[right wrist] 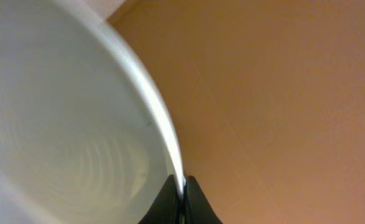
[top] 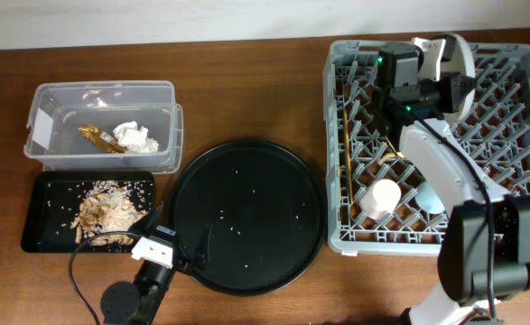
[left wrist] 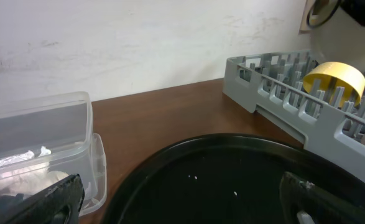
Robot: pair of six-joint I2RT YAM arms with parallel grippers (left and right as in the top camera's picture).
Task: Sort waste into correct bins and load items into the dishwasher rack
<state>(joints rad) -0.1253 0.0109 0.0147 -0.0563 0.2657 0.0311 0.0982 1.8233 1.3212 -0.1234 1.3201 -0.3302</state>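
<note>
Nearest the robot's base, the left gripper (left wrist: 182,198) hangs released, jaws spread wide and nothing between them, well above the near left edge of the round black tray (top: 246,162). That tray carries only a scatter of pale crumbs. Just to its left lies the shallow black tray (top: 39,217), with a heap of beige food scraps (top: 106,212) piled toward its right half. Behind it, touching or nearly so, stands the clear tub (top: 102,90); inside are the brown-gold wrapper (top: 97,137) and, just right of it, the crumpled white tissue (top: 136,137). All of this sits on a dark wooden table (top: 246,90). To the right is the big grey rack (top: 335,135), biggest thing here. In its near rows sit the pink cup (top: 384,197) and the light blue cup (top: 430,197), side by side, the blue one partly under the right arm; cannot tell which way up either stands. The chopsticks (top: 346,153) lie along the rack's left side, running near to far between the pegs. The yellow bowl (left wrist: 334,78) is tipped on its edge among the pegs, seen best from the left wrist; overhead the arm hides most of it. At the rack's far end the right gripper (right wrist: 182,190) is clamped on the rim of the grey-white plate (right wrist: 64,124), which stands upright on edge above the far rows. Whether the plate's lower edge touches the pegs cannot be told.
</note>
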